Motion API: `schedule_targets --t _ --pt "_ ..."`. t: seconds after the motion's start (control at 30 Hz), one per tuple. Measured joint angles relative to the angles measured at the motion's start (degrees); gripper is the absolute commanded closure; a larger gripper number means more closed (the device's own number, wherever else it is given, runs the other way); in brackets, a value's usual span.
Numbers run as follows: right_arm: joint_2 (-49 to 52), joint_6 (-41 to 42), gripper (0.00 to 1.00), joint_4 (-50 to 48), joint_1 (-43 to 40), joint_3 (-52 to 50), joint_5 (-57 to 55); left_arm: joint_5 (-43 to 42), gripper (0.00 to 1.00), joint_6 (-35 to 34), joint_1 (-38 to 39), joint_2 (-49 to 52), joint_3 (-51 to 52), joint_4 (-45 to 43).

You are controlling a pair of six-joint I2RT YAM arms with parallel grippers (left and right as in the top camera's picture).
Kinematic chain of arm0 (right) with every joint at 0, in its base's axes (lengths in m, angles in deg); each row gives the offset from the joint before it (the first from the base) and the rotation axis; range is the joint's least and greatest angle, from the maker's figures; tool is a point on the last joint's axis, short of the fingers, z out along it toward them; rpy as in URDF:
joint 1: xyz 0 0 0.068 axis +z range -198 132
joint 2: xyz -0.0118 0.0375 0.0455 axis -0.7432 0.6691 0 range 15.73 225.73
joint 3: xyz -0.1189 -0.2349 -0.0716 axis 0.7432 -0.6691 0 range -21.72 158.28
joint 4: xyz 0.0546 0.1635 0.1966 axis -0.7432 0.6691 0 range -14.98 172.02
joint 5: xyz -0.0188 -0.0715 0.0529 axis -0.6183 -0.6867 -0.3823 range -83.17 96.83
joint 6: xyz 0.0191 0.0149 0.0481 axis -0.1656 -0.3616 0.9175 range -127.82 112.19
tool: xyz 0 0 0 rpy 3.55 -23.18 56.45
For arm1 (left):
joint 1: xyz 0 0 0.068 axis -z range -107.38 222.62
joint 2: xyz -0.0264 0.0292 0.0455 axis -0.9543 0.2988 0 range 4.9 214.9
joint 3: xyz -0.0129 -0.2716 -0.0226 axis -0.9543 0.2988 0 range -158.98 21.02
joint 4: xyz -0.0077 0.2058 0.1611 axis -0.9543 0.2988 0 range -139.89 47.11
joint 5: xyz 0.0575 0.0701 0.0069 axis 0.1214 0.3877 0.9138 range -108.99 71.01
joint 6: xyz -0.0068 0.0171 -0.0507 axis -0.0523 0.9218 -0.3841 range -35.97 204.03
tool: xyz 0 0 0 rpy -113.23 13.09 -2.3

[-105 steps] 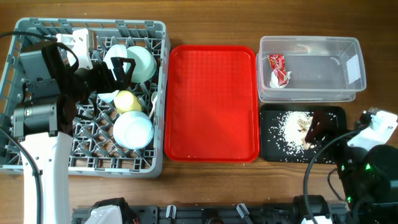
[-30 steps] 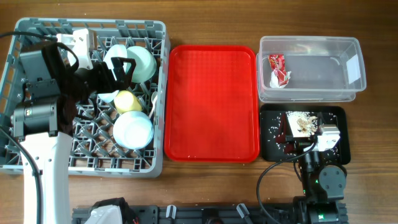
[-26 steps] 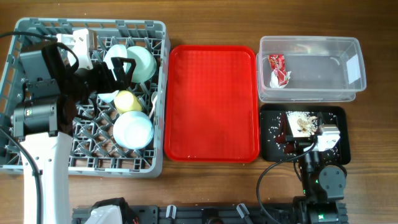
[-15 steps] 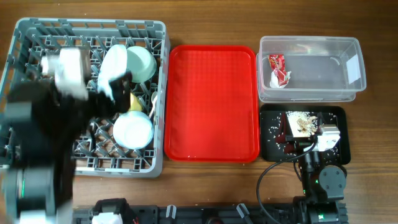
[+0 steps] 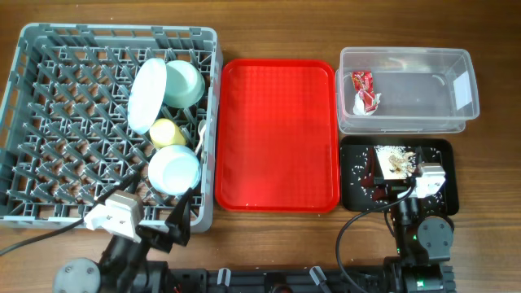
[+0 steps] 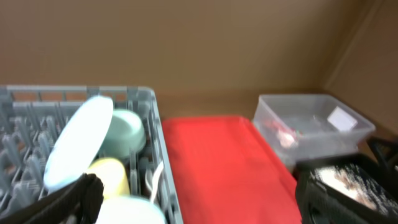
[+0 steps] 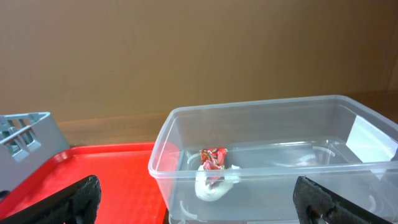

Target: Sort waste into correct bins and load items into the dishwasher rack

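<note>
the dishwasher rack (image 5: 114,32) fills the left of the overhead frame and holds one light blue plate (image 5: 146,95) on edge, one mint-green bowl (image 5: 186,82) touching it, one yellow cup (image 5: 167,131) and one pale blue bowl (image 5: 174,169) below; a white utensil (image 5: 202,134) sits against the rack's right wall, mostly in plain view, though fork or spoon cannot be told. the red tray (image 5: 277,134) lies in the middle of the worktop (image 5: 269,24). at upper right the clear tub (image 5: 423,89) holds red-and-white wrappers (image 5: 364,92), apparently two, bunched together. below it the black tray (image 5: 354,175) carries rice scraps (image 5: 396,159), partly covered by the right hand (image 7: 196,184), fingers spread wide and holding nothing. the left hand (image 6: 199,185), at the lower left edge and partly cut off, is also spread wide, gripping nothing
</note>
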Motion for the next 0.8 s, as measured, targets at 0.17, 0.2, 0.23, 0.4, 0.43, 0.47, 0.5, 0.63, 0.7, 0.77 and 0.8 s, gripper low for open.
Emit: schedule_targets --t 0.17,0.2,0.23,0.4,0.43,0.47,0.5,0.63,0.7,0.77,0.8 --pt "0.0 0.0 0.00 0.0 0.0 0.0 -0.1 0.1 0.00 -2.4 0.0 -4.2 11.2 -20.4" --pt "0.0 0.0 0.00 0.0 0.0 0.0 -0.1 0.2 0.00 -2.7 0.0 -4.3 12.9 -24.4" --pt "0.0 0.0 0.00 0.0 0.0 0.0 -0.1 0.5 0.00 -2.8 0.0 -4.3 15.3 -29.2" --pt "0.0 0.0 0.00 0.0 0.0 0.0 -0.1 2.5 0.00 -3.3 0.0 -4.5 24.2 -44.9" --pt "0.0 0.0 0.00 0.0 0.0 0.0 -0.1 2.7 0.00 -3.5 0.0 -4.5 25.5 -46.0" --pt "0.0 0.0 0.00 0.0 0.0 0.0 -0.1 3.0 0.00 -3.5 0.0 -4.5 26.9 -47.2" --pt "0.0 0.0 0.00 0.0 0.0 0.0 -0.1 3.2 0.00 -3.5 0.0 -4.5 27.9 -48.0" --pt "0.0 0.0 0.00 0.0 0.0 0.0 -0.1 3.5 0.00 -3.5 0.0 -4.5 31.3 -49.7" --pt "0.0 0.0 0.00 0.0 0.0 0.0 -0.1 3.9 0.00 -3.5 0.0 -4.5 32.5 -49.8" --pt "0.0 0.0 0.00 0.0 0.0 0.0 -0.1 4.5 0.00 -3.5 0.0 -4.5 33.5 -50.0" --pt "0.0 0.0 0.00 0.0 0.0 0.0 -0.1 4.6 0.00 -3.5 0.0 -4.5 33.9 -50.0"
